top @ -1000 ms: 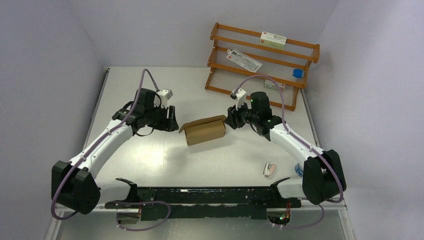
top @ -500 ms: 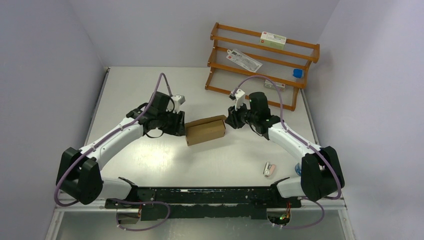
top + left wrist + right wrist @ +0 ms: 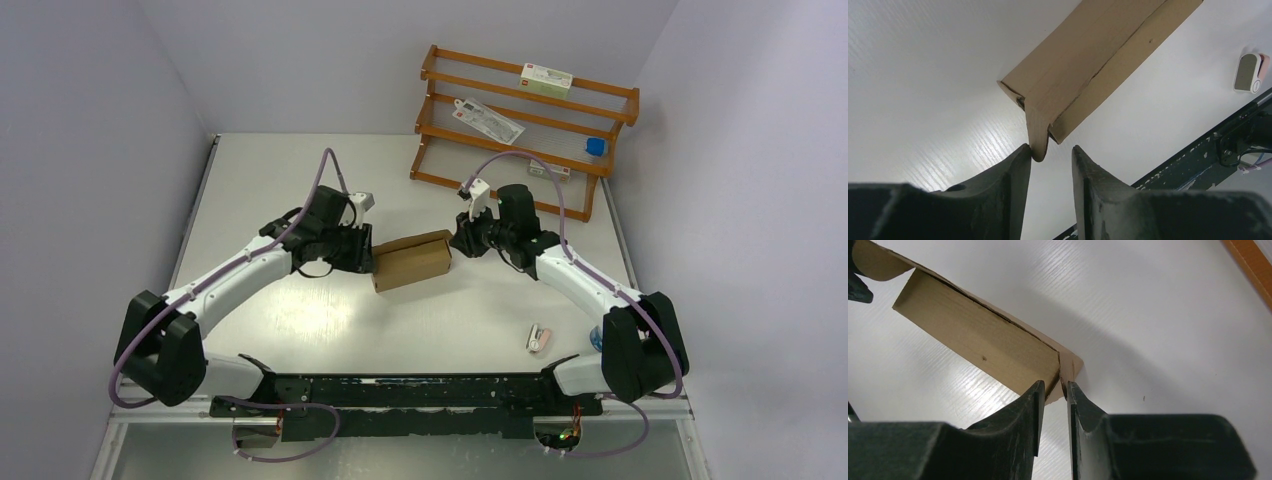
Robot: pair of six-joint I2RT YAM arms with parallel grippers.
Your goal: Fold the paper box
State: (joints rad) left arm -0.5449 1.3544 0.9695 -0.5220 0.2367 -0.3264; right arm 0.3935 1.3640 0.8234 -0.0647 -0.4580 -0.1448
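Note:
The paper box (image 3: pixel 412 260) is a small brown carton lying on the table (image 3: pixel 300 180) between both arms. My left gripper (image 3: pixel 367 255) is at its left end. In the left wrist view the box (image 3: pixel 1098 60) hangs a curled end flap (image 3: pixel 1038 132) down against the tip of one finger (image 3: pixel 1015 172); the left gripper (image 3: pixel 1050 152) stands open with a clear gap. My right gripper (image 3: pixel 456 240) is at the right end. There the box (image 3: pixel 978 337) shows its end flap (image 3: pixel 1068 367) right at the fingertips; the right gripper (image 3: pixel 1054 387) is open by a narrow gap.
A wooden rack (image 3: pixel 520 130) stands at the back right with a white-green carton (image 3: pixel 546 78), a packet (image 3: pixel 488 118) and a blue item (image 3: pixel 596 146). A small white-pink object (image 3: pixel 539 338) lies near the right arm's base. A black rail (image 3: pixel 400 395) runs along the near edge.
My left gripper has moved right up to the box's left end, and the open left flap now hangs against one fingertip. Both grippers' jaws have narrowed. The right arm has barely shifted.

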